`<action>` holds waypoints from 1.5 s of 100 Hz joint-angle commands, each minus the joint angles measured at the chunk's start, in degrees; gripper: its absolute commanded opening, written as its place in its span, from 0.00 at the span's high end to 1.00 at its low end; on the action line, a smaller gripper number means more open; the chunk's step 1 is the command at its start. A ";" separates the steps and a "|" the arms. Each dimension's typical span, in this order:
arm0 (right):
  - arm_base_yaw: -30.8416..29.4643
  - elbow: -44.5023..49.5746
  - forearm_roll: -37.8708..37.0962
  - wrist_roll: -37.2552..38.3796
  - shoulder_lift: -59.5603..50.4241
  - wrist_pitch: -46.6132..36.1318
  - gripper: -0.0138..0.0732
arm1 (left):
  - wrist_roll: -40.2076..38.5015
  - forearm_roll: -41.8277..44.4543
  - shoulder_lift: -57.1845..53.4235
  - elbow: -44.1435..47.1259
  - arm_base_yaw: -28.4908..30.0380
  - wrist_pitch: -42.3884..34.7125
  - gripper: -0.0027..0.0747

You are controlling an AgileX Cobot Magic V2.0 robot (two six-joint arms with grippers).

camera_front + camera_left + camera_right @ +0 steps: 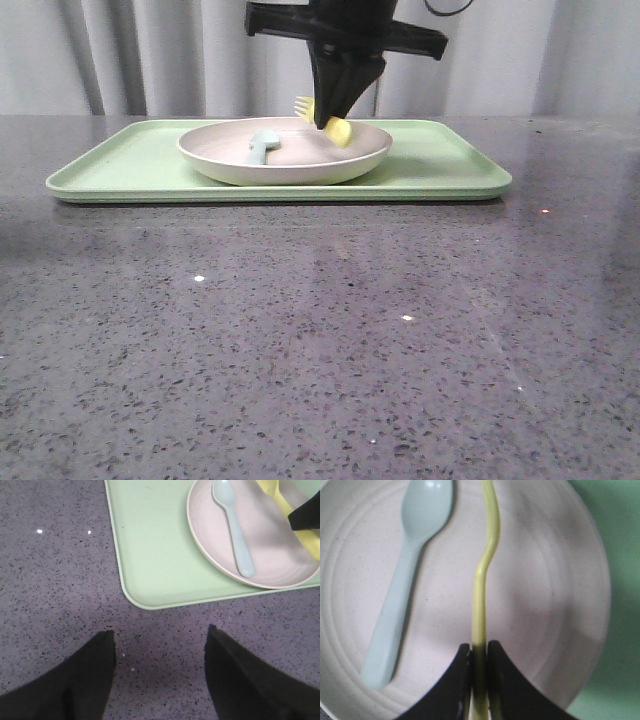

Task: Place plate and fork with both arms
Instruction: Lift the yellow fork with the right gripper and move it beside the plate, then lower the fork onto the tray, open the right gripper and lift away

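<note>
The off-white plate [300,162] sits on the light green tray [130,165]. My right gripper [330,120] is shut on the yellow fork [338,130] and holds it over the plate, the tines [303,106] toward the back. In the right wrist view the fork's handle [481,595] is pinched edge-on between the fingers [502,680] above the plate [555,610]. My left gripper [160,635] is open and empty over the table, just off the tray's corner [145,600]. The plate [270,545] and fork [280,500] also show in the left wrist view.
A pale blue-grey spoon [262,147] lies in the plate, left of the fork; it shows in the right wrist view [405,575] and the left wrist view [235,525]. The tray lies at the back of the dark speckled table [320,340]. Grey curtain behind.
</note>
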 commanded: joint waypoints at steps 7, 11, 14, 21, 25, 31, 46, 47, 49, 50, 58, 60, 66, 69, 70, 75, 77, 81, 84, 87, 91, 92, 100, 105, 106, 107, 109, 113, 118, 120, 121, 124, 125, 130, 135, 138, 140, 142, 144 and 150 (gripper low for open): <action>-1.23 -2.12 -4.98 0.05 -6.95 1.66 0.78 | -0.45 -0.79 -1.33 -1.52 -0.27 -3.21 0.47; -1.42 -2.12 -5.68 0.05 -7.68 2.29 0.78 | -0.45 -0.79 -1.33 -1.52 -0.27 -3.21 0.47; -1.68 -2.12 -6.38 0.05 -8.42 2.72 0.78 | -0.45 -0.79 -1.33 -1.52 -0.27 -3.10 0.47; -2.61 -1.93 -7.59 -0.04 -9.63 3.97 0.78 | -0.45 -0.79 -1.33 -1.52 -0.27 -3.10 0.47; -3.53 -1.74 -7.87 -0.04 -10.14 4.81 0.78 | -0.45 -0.79 -1.33 -1.52 -0.27 -2.98 0.47; -5.07 -1.43 -7.87 -0.07 -10.71 5.58 0.78 | -0.45 -0.79 -1.33 -1.52 -0.27 -2.98 0.47; -9.04 1.63 -7.76 -0.68 -11.86 6.78 0.78 | -0.45 -0.79 -1.33 -1.52 -0.27 -2.98 0.47; -9.18 1.63 -7.76 -0.69 -11.85 6.80 0.78 | -0.45 -0.79 -1.33 -1.52 -0.27 -2.98 0.47; -9.58 2.16 -7.76 -0.87 -11.93 6.66 0.78 | -0.45 -0.79 -1.33 -1.52 -0.27 -2.98 0.47; -9.70 2.48 -7.76 -0.94 -12.02 6.60 0.78 | -0.45 -0.79 -1.33 -1.52 -0.27 -2.98 0.47; -10.73 3.87 -7.64 -1.80 -12.02 6.03 0.78 | -0.45 -0.79 -1.33 -1.52 -0.27 -2.98 0.47; -10.90 4.22 -7.64 -2.13 -12.02 5.76 0.78 | -0.45 -0.79 -1.33 -1.52 -0.27 -2.98 0.47; -11.21 4.98 -7.64 -2.48 -12.02 4.88 0.78 | -0.45 -0.79 -1.33 -1.52 -0.27 -2.86 0.47; -11.37 5.09 -7.64 -2.64 -11.96 4.63 0.78 | -0.45 -0.79 -1.33 -1.52 -0.27 -2.88 0.47; -11.47 5.15 -7.64 -2.69 -11.88 4.63 0.78 | -0.45 -0.79 -1.33 -1.52 -0.27 -2.88 0.47; -11.53 5.15 -7.64 -2.69 -11.75 4.74 0.78 | -0.45 -0.79 -1.33 -1.52 -0.27 -2.85 0.47; -11.61 5.15 -7.64 -2.69 -11.61 4.74 0.78 | -0.45 -0.79 -1.33 -1.52 -0.27 -2.75 0.47; -11.61 5.15 -7.64 -2.69 -11.41 4.68 0.78 | -0.45 -0.79 -1.33 -1.52 -0.27 -2.75 0.47; -11.61 5.15 -7.58 -2.69 -11.11 4.68 0.78 | -0.45 -0.79 -1.33 -1.52 -0.27 -2.75 0.47; -11.61 5.15 -7.50 -2.69 -10.88 4.80 0.78 | -0.45 -0.79 -1.33 -1.52 -0.27 -2.75 0.47; -11.61 5.15 -7.32 -2.69 -10.55 4.88 0.78 | -0.45 -0.79 -1.33 -1.52 -0.27 -2.75 0.47; -11.61 5.15 -7.34 -2.69 -10.48 4.76 0.78 | -0.45 -0.79 -1.33 -1.52 -0.27 -2.75 0.47; -11.61 5.15 -7.17 -2.69 -9.88 3.89 0.78 | -0.45 -0.79 -1.33 -1.52 -0.27 -2.64 0.47; -11.61 5.15 -7.17 -2.69 -9.41 3.84 0.78 | -0.45 -0.79 -1.33 -1.52 -0.27 -2.64 0.47; -11.61 5.15 -7.17 -2.69 -9.33 3.84 0.78 | -0.45 -0.79 -1.33 -1.52 -0.27 -2.64 0.47; -11.61 5.15 -7.17 -2.69 -9.25 3.84 0.78 | -0.45 -0.79 -1.33 -1.52 -0.27 -2.64 0.47; -11.53 5.15 -7.17 -2.69 -9.08 3.84 0.78 | -0.45 -0.79 -1.33 -1.52 -0.27 -2.64 0.47; -11.50 5.15 -7.04 -2.69 -8.72 3.93 0.77 | -0.45 -0.79 -1.33 -1.52 -0.27 -2.64 0.47; -11.50 5.15 -6.36 -2.69 -8.28 4.01 0.77 | -0.35 -0.79 -1.33 -1.52 -0.27 -2.64 0.47; -11.50 5.15 -5.92 -2.69 -7.99 4.03 0.77 | -0.35 -0.79 -1.33 -1.52 -0.27 -2.64 0.47; -11.50 5.15 -5.77 -2.69 -7.89 4.03 0.77 | -0.35 -0.79 -1.33 -1.52 -0.27 -2.64 0.47; -11.50 5.15 -4.98 -2.69 -7.36 4.03 0.77 | -0.35 -0.79 -1.33 -1.52 -0.27 -2.64 0.47; -11.50 5.15 -4.98 -2.69 -7.25 4.03 0.77 | -0.35 -0.79 -1.33 -1.52 -0.27 -2.64 0.47; -11.50 5.15 -3.78 -2.69 -6.48 4.03 0.77 | -0.35 -0.79 -1.33 -1.52 -0.27 -2.64 0.47; -11.50 5.15 -2.70 -2.69 -5.83 4.10 0.77 | -0.35 -0.69 -1.33 -1.52 -0.27 -2.64 0.47; -11.50 5.10 -2.15 -2.69 -5.31 4.15 0.77 | -0.13 -0.69 -1.33 -1.52 -0.27 -2.64 0.47; -11.50 5.10 -1.91 -2.69 -5.08 4.15 0.77 | 0.04 -0.69 -1.33 -1.52 -0.27 -2.64 0.47; -11.50 5.10 -1.80 -2.69 -5.02 4.15 0.77 | 0.04 -0.69 -1.33 -1.52 -0.27 -2.64 0.47; -11.50 5.10 -1.80 -2.69 -4.88 4.15 0.77 | 0.04 -0.69 -1.33 -1.52 -0.27 -2.64 0.47; -11.50 5.10 -1.80 -2.69 -4.80 3.84 0.74 | 0.04 -0.69 -1.33 -1.52 -0.27 -2.64 0.47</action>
